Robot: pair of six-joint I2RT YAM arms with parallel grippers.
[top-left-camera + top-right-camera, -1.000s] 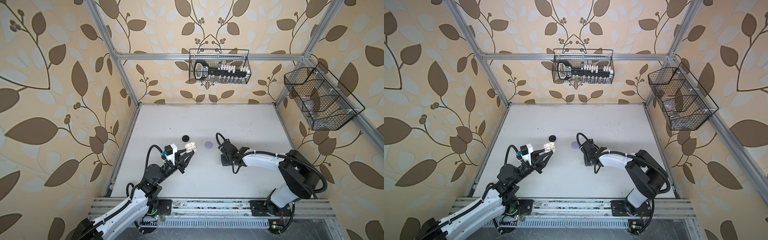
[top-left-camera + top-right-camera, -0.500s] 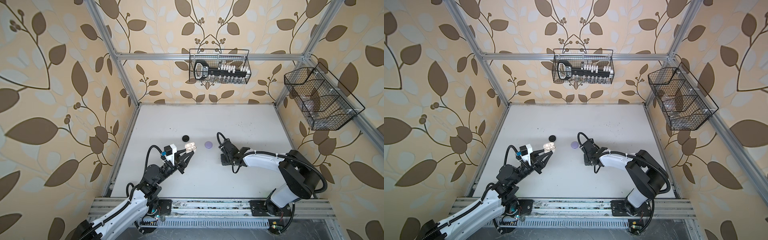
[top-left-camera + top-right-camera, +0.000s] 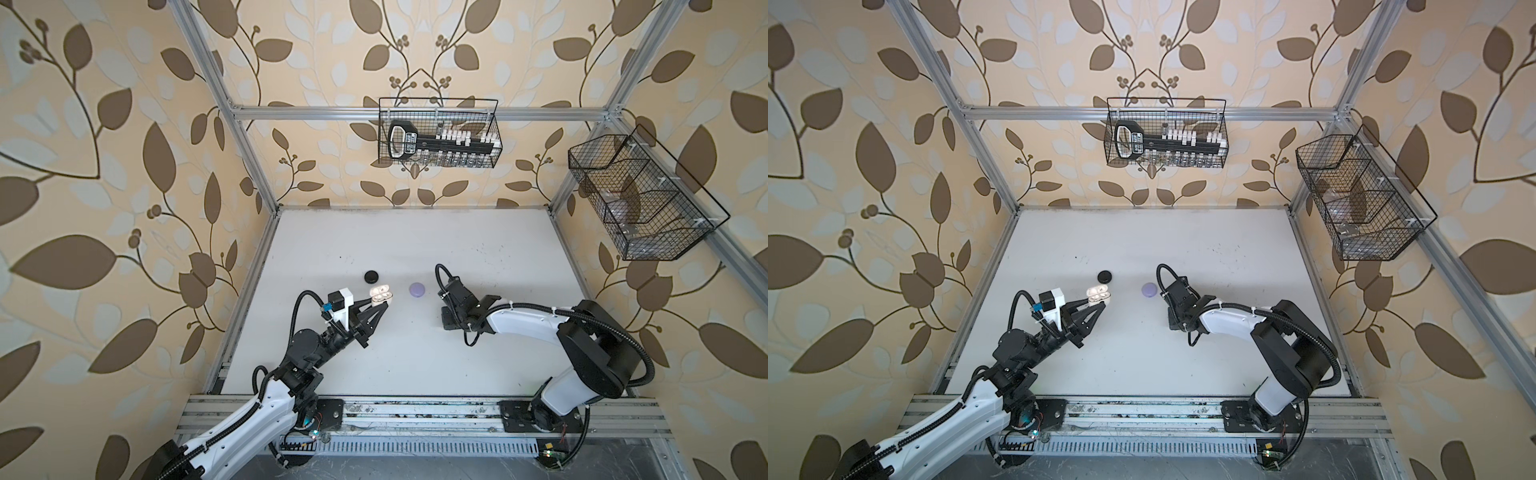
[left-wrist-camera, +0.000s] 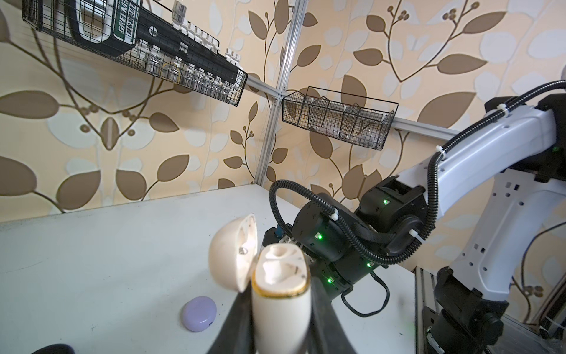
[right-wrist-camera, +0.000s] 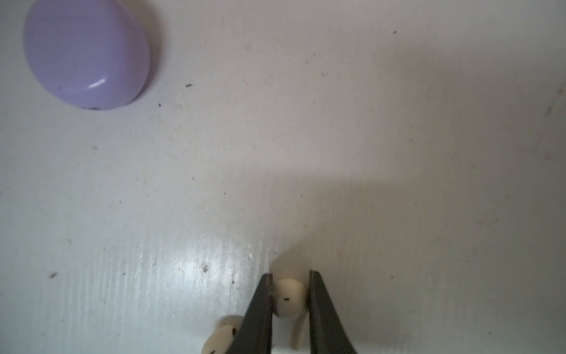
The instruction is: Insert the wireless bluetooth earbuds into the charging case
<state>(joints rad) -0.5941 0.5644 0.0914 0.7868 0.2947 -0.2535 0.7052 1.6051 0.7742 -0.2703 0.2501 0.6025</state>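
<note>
- My right gripper (image 5: 290, 275) is tighter now than a moment ago. It pinches a small cream-white stemmed plastic earbud (image 5: 289, 298) lying on the white table (image 5: 398, 153) between its jaws.
- The twin cream earbud (image 5: 222, 337) lies just outside one jaw.
- My left gripper (image 3: 380, 303) stays closed on the open cream egg-shaped plastic charging case (image 4: 280, 306), held up off the table.
- So I think the bud is ready to lift and carry to the case.

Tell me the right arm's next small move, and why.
Probably lift straight up: the right gripper's jaws pinch one cream earbud lying on the table, and the open case sits empty in the left gripper.
</note>
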